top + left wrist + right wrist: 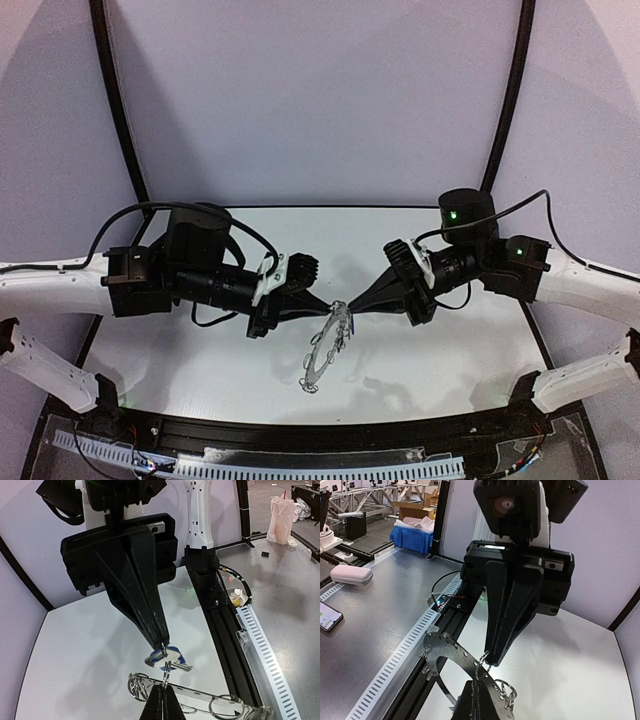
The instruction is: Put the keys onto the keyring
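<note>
The 2 arms meet nose to nose above the middle of the white table (450, 350). The left tool (330, 306) is pinched tight on a thin wire loop (482, 664) of the keyring (328, 345). The right tool (162, 647) is closed just as narrowly on the key (169, 658), and the key's blue tag sits right at that tool's tip. The keyring hangs tilted below the 2 tips as a flat grey plate with a big hole, small rim holes and more loops dangling off it. I cannot tell whether its low end touches the table. The key is just beside the loop the left tool grips, close to touching it. The table top is smooth and slightly glossy, and it shows soft shadows of both arms. A pale lilac backdrop (320, 100) closes in 3 sides, and 2 black posts (118, 110) run up it. Along the near edge there is a black rail (225, 625), with a white slotted duct (260, 645) outside it. Past that is a grey metal surface (380, 610). On the left arm's side of it lie a pink case (350, 574) and a phone (327, 616), with a blue bin (415, 532) and a cardboard box (412, 510) further back. On the right arm's side a pale bag (280, 515) stands well away.
</note>
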`<state>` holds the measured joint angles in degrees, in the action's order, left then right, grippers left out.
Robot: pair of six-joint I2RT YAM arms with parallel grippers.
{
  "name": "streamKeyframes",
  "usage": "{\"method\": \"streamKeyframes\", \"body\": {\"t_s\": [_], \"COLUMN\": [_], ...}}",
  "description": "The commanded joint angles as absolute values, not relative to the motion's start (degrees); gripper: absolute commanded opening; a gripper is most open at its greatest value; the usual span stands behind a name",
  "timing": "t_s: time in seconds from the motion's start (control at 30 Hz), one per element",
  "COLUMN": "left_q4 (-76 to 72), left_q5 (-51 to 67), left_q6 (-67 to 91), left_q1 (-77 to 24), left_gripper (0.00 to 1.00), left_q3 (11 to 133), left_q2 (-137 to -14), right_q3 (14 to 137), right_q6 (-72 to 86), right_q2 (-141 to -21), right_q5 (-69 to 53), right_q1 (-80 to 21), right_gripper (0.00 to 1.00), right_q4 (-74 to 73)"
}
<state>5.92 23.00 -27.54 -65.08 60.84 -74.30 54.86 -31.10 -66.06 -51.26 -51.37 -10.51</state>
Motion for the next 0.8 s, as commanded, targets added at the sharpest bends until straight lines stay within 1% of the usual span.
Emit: {"method": "streamKeyframes", "body": {"t_s": [0.0, 0.77], "left_q4": [3.0, 6.6], "left_q5": [24.3, 25.2], "left_q6": [-24.9, -22.8], "left_q1": [-64.9, -64.9], "left_gripper": [0.01, 0.01], "left_q3": [61.4, 63.9], "left_q2": [-73.5, -75.0], "right_q3": [57.0, 57.5], "right_q6": [-32.0, -31.5], "right_q2": [-67.1, -68.2], "right_q5": [-52.1, -53.4], "right_q1": [-52.2, -53.3], "right_gripper": [0.0, 0.0], "right_q4": [-10.1, -8.0]}}
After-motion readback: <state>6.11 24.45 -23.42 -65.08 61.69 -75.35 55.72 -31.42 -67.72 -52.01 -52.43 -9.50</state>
